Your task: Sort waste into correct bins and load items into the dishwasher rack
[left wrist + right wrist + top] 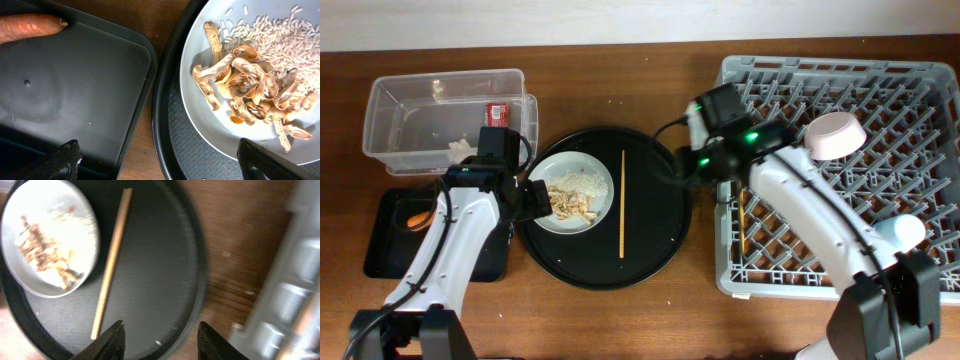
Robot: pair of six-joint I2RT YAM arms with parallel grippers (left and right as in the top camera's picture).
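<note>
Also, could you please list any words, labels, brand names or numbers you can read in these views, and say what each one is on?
No text can be read in any view.
On the red snack wrapper in the clear tub: pale markings, too small and blurred to read.
On the plate, round tray, shallow black tray and dishwasher rack: no print visible.

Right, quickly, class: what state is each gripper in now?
Left gripper: open, holding nothing.
Right gripper: open, holding nothing.
</note>
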